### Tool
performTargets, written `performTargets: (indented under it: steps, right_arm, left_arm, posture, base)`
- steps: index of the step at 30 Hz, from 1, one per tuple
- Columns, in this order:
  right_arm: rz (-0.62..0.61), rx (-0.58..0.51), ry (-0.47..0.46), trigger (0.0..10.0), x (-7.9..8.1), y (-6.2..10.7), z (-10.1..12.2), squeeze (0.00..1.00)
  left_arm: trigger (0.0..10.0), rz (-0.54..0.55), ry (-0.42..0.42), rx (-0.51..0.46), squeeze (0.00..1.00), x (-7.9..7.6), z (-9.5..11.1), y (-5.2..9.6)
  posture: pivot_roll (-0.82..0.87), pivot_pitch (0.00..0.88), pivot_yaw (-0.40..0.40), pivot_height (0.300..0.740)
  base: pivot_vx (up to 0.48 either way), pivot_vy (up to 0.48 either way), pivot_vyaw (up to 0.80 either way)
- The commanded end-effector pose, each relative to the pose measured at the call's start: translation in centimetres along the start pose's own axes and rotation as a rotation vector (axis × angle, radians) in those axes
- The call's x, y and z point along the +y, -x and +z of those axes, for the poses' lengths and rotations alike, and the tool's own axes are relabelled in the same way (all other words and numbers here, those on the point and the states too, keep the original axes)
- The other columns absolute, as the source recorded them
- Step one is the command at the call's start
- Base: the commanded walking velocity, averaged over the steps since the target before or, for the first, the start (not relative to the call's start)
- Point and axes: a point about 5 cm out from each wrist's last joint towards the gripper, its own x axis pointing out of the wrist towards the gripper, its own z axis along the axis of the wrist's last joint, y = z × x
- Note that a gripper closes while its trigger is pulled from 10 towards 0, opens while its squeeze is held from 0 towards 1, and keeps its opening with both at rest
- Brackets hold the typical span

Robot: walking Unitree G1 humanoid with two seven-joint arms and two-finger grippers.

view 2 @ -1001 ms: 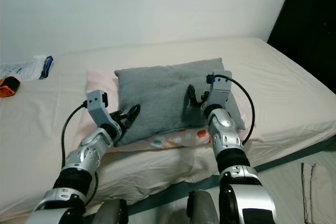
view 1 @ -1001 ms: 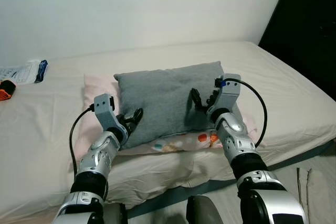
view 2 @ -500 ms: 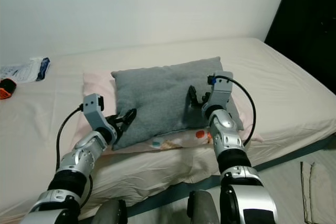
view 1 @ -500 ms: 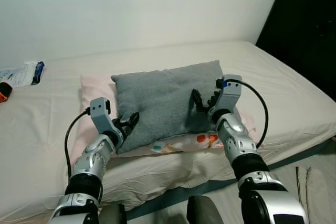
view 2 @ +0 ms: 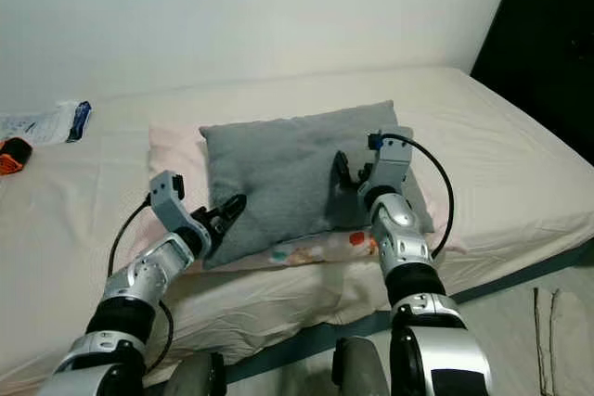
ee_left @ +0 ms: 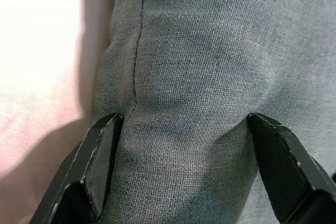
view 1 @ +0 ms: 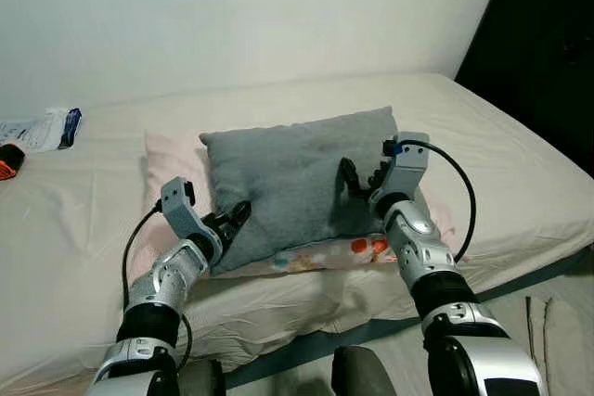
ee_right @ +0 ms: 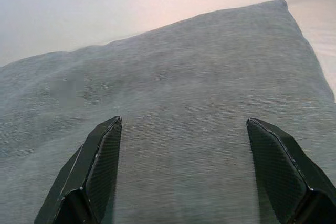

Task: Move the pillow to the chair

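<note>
Nearest the robot, the left gripper (view 1: 234,217) presses its spread fingers against the front left corner of a grey pillow (view 1: 297,173), fabric bulging between them. Just beyond, the right gripper (view 1: 360,181), fingers also apart, rests on the pillow's right side. The pillow lies on a pink patterned pillow (view 1: 316,252) on the bed (view 1: 83,192). To lift cleanly, both grippers should probably close on thick folds before rising together.

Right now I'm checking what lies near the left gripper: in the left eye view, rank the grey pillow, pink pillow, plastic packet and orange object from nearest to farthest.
From the left gripper:
1. Grey pillow, touching, at its near left corner.
2. Pink pillow, just beneath and to the left.
3. Plastic packet, far left by the wall.
4. Orange object, at the left edge; close to the packet's distance, hard to call.
</note>
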Motion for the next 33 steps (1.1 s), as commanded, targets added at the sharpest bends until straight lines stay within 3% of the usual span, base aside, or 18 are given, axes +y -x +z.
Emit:
performTargets:
  steps: [1, 2, 6, 8, 10, 13, 14, 15, 16, 25, 26, 27, 28, 29, 31, 32, 33]
  right_arm:
    - [-0.004, 0.011, -0.015, 10.0, -0.3, 0.2, -0.2, 0.0]
    - [-0.004, 0.01, -0.014, 10.0, -0.3, 0.2, -0.2, 0.0]
    - [-0.005, 0.01, -0.014, 10.0, -0.3, 0.2, -0.2, 0.0]
    - [-0.008, 0.011, -0.013, 10.0, -0.4, 0.2, -0.3, 0.0]
    - [-0.009, 0.012, -0.012, 10.0, -0.4, 0.3, -0.3, 0.0]
    - [-0.01, 0.013, -0.012, 10.0, -0.4, 0.3, -0.4, 0.0]
    - [-0.011, 0.013, -0.011, 10.0, -0.4, 0.3, -0.3, 0.0]
    - [-0.011, 0.013, -0.011, 10.0, -0.4, 0.3, -0.3, 0.0]
    - [-0.012, 0.013, -0.011, 10.0, -0.4, 0.3, -0.3, 0.0]
    - [-0.009, 0.017, -0.007, 10.0, -0.3, 0.2, -0.4, 0.0]
    - [-0.007, 0.017, -0.006, 10.0, -0.2, 0.2, -0.4, 0.0]
    - [-0.006, 0.018, -0.006, 10.0, -0.2, 0.2, -0.4, 0.0]
    - [-0.006, 0.018, -0.005, 10.0, -0.1, 0.2, -0.4, 0.0]
    - [-0.007, 0.018, -0.004, 10.0, -0.1, 0.2, -0.4, 0.0]
    - [-0.007, 0.018, -0.004, 10.0, -0.1, 0.2, -0.4, 0.0]
    - [-0.007, 0.017, -0.004, 10.0, -0.1, 0.2, -0.3, 0.0]
    - [-0.007, 0.017, -0.004, 10.0, -0.1, 0.2, -0.3, 0.0]
  left_arm:
    - [10.0, -0.069, 0.06, 0.013, 0.0, -1.5, -0.4, -0.6]
    - [10.0, -0.102, 0.101, 0.002, 0.0, -2.3, -0.3, -0.9]
    - [10.0, -0.125, 0.107, 0.0, 0.0, -3.0, -0.3, -1.1]
    - [10.0, -0.122, -0.071, 0.045, 0.0, -3.9, -1.8, -1.7]
    - [10.0, -0.139, -0.096, 0.054, 0.0, -4.5, -2.4, -2.0]
    - [10.0, -0.182, -0.03, 0.045, 0.0, -5.5, -2.8, -2.1]
    - [10.0, -0.207, 0.039, 0.032, 0.0, -6.0, -2.6, -2.2]
    - [10.0, -0.207, 0.039, 0.032, 0.0, -6.0, -2.6, -2.2]
    - [10.0, -0.229, 0.09, 0.024, 0.0, -6.4, -2.5, -2.2]
    - [10.0, -0.236, 0.226, 0.037, 0.0, -8.0, -2.0, -3.1]
    - [9.6, -0.231, 0.195, 0.044, 0.0, -8.2, -2.1, -3.3]
    - [7.4, -0.22, 0.104, 0.055, 0.0, -8.3, -2.2, -3.4]
    - [7.4, -0.214, 0.036, 0.062, 0.0, -8.4, -2.4, -3.5]
    - [3.1, -0.199, -0.059, 0.074, 0.0, -8.4, -2.6, -3.5]
    - [3.1, -0.199, -0.059, 0.074, 0.0, -8.4, -2.6, -3.5]
    - [3.1, -0.192, -0.114, 0.081, 0.0, -8.4, -2.7, -3.6]
    - [3.1, -0.192, -0.114, 0.081, 0.0, -8.4, -2.7, -3.6]
  posture:
    - [-0.01, 0.0, -0.066, 0.601]
    - [-0.01, 0.0, -0.066, 0.601]
    - [-0.01, 0.0, -0.065, 0.601]
    - [-0.02, 0.0, -0.062, 0.601]
    - [-0.03, 0.0, -0.059, 0.601]
    - [-0.03, 0.0, -0.059, 0.601]
    - [-0.03, 0.0, -0.058, 0.601]
    - [-0.03, 0.0, -0.058, 0.601]
    - [-0.03, 0.0, -0.059, 0.601]
    - [-0.03, 0.0, -0.066, 0.601]
    - [-0.02, 0.0, -0.065, 0.601]
    - [-0.02, 0.0, -0.064, 0.601]
    - [-0.02, 0.0, -0.065, 0.601]
    - [-0.02, 0.0, -0.063, 0.601]
    - [-0.02, 0.0, -0.063, 0.601]
    - [-0.02, 0.0, -0.063, 0.601]
    - [-0.02, 0.0, -0.063, 0.601]
  base:
    - [0.0, 0.0, 0.0]
    - [0.0, 0.0, 0.0]
    - [0.0, 0.0, 0.0]
    - [0.0, 0.0, 0.0]
    - [0.0, 0.0, 0.0]
    - [0.0, 0.0, 0.0]
    - [0.0, 0.0, 0.0]
    - [0.0, 0.0, 0.0]
    - [0.0, 0.0, 0.0]
    - [0.0, 0.0, 0.0]
    - [0.0, 0.0, 0.0]
    - [0.0, 0.0, 0.0]
    - [0.0, 0.0, 0.0]
    - [0.0, 0.0, 0.0]
    - [0.0, 0.0, 0.0]
    - [0.0, 0.0, 0.0]
    - [0.0, 0.0, 0.0]
